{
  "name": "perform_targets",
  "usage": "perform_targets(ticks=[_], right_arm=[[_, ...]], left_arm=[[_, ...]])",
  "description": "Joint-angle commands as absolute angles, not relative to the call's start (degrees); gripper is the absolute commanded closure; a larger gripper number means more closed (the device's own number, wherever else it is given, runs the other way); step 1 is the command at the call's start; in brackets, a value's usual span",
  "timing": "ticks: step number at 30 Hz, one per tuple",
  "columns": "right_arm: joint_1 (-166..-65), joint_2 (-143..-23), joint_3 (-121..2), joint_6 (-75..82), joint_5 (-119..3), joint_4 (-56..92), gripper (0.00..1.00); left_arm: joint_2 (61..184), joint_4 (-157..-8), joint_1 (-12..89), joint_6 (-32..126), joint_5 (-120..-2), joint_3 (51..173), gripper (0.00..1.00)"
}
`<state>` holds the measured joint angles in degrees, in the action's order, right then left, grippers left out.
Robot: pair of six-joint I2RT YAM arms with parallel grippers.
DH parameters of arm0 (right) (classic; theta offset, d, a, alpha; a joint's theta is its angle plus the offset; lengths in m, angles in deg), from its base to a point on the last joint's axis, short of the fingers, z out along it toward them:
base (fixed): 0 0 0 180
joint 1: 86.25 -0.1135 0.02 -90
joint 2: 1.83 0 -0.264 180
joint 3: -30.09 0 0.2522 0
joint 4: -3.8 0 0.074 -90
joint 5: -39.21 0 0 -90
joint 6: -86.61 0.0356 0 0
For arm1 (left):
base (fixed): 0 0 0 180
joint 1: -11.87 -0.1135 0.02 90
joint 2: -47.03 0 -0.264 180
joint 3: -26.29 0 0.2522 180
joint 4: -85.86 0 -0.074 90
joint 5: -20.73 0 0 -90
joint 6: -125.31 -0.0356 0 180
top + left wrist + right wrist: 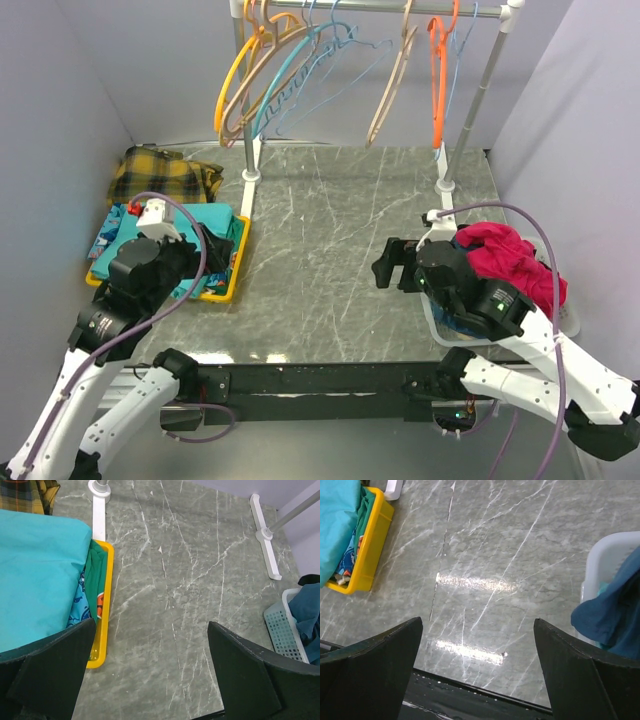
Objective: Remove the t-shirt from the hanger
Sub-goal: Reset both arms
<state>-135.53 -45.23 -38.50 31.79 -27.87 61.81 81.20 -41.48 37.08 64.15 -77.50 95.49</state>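
Note:
Several bare hangers hang from the rail (400,8) at the back, among them a yellow hanger (232,95), a teal one (290,70), a beige one (390,90) and an orange one (437,70). None carries a garment. A folded teal garment (205,218) (40,575) tops the yellow tray (232,285); I cannot tell whether it is the t-shirt. My left gripper (203,252) (151,625) hovers open beside the tray. My right gripper (390,265) (478,622) stands open over the bare tabletop, holding nothing.
A white basket (440,335) (282,630) at the right holds a magenta garment (505,255) and a blue one (612,615). A plaid cloth (160,175) lies behind the tray. The rack's white feet (250,175) (445,185) rest on the marble top.

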Motion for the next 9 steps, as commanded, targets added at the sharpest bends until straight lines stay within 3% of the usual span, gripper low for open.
perform_targets(ticks=[1,9], right_arm=[[-136.0,-43.2,-42.0,32.9,-25.0,64.2,0.0],[-136.0,-38.1,-40.5,35.1,-25.7,66.1,0.0]], left_arm=[[79.9,-41.4,37.3,66.2,-78.1,94.4,0.01],[80.3,-39.9,37.2,64.9,-78.2,96.1,0.01]])
